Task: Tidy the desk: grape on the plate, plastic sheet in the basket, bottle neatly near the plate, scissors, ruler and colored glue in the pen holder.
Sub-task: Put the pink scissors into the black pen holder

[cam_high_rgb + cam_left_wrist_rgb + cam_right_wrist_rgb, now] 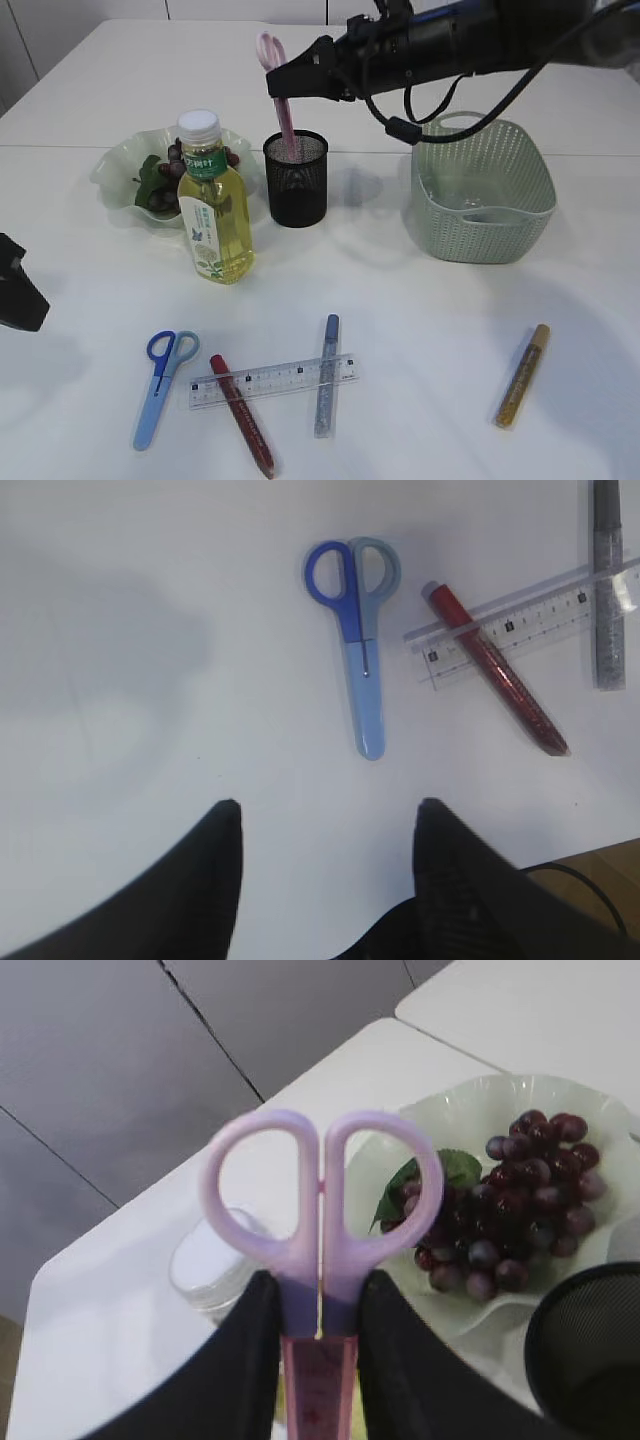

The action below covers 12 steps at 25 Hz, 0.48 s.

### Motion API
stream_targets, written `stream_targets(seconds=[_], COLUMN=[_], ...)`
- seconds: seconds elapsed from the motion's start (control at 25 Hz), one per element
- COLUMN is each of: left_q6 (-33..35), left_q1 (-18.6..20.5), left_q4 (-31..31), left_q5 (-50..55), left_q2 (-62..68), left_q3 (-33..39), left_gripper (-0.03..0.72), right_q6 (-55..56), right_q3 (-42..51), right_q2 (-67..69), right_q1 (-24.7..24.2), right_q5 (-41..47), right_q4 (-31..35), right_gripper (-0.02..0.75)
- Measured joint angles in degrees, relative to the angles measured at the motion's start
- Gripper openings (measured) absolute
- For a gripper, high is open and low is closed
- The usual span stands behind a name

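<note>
We have the pink scissors (pixel 279 95) held upright, handles up, with the blade end not yet inside the mouth of the black mesh pen holder (pixel 296 178). The right gripper (pixel 318 1305) has its jaws closed on the scissors just below the finger loops. To finish well, we should keep the scissors vertical and centred over the holder, lower until the tip is well down in the cup, then open the jaws and lift straight up so the light holder is not dragged or tipped toward the bottle (pixel 213 200) just beside it. The left gripper (pixel 328 820) hangs with jaws open and empty above the worktop (pixel 420 330), near the blue scissors (pixel 360 645), which we judge the next thing to pick.
</note>
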Motion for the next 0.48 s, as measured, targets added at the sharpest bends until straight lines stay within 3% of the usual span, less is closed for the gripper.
stream_targets(seconds=[0.48], left_q6=[0.0], left_q1=[0.0], left_q4=[0.0], left_q5=[1.0], left_q2=[0.0], left_q3=[0.0], left_gripper=[0.385], right_q6=[-20.5], right_q3=[-8.8], right_q2=[10.9], right_q1=[0.0], right_q5=[-3.7], right_q4=[12.9], right_gripper=[0.195])
